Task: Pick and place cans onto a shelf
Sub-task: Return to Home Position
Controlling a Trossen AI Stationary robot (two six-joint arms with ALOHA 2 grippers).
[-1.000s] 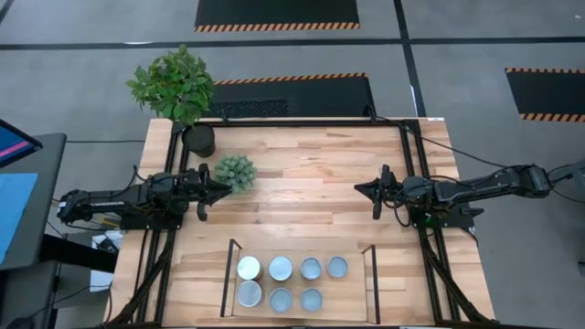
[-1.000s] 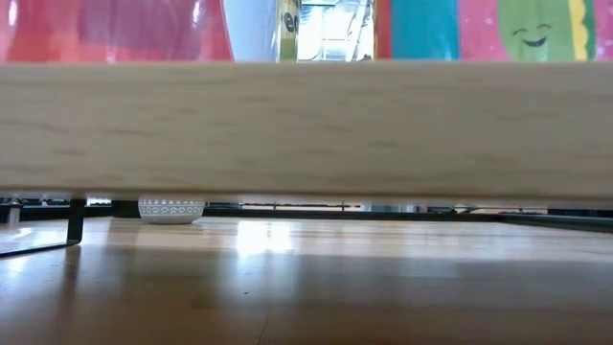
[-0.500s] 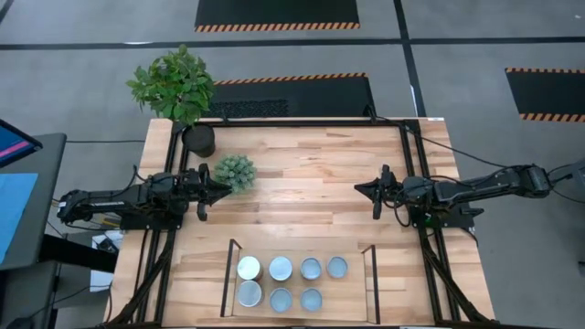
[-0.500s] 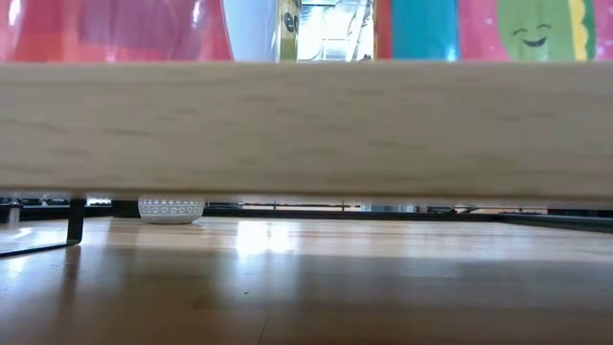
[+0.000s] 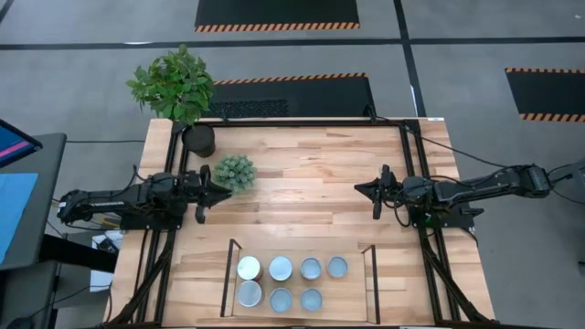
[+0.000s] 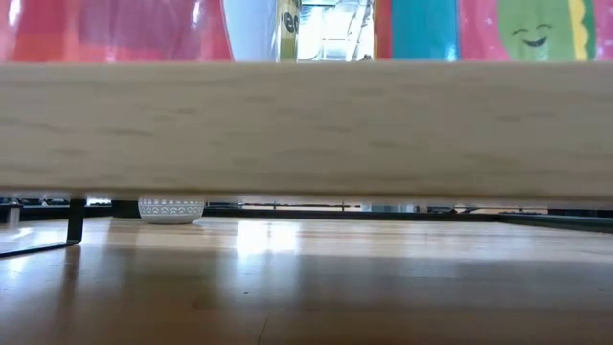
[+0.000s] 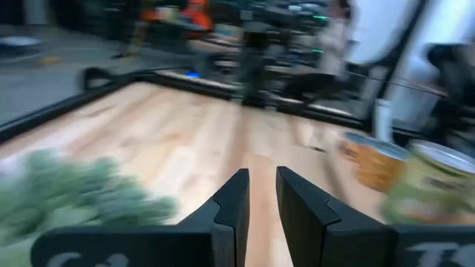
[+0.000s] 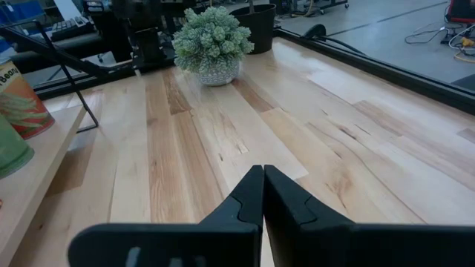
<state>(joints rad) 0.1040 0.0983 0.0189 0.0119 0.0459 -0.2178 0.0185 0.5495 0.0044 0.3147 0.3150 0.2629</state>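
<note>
Seven cans stand upright on their bases on the light wooden shelf (image 5: 352,291) near the table's near edge: the white-topped can (image 5: 249,268) and three more in the far row, three in the near row (image 5: 281,300). Two labelled cans (image 7: 371,159) show in the left wrist view, and two (image 8: 18,89) in the right wrist view. My left gripper (image 5: 223,192) hovers at the table's left, fingers nearly together and empty. My right gripper (image 5: 360,189) hovers at the right, shut and empty. The shelf's board (image 6: 306,129) crosses the low view.
A small bushy plant in a white pot (image 5: 236,171) stands just in front of my left gripper. A bigger plant in a black pot (image 5: 197,139) stands at the far left corner. Dark frame rails (image 5: 407,164) run along the table's edges. Bare wood (image 5: 302,183) lies between the grippers.
</note>
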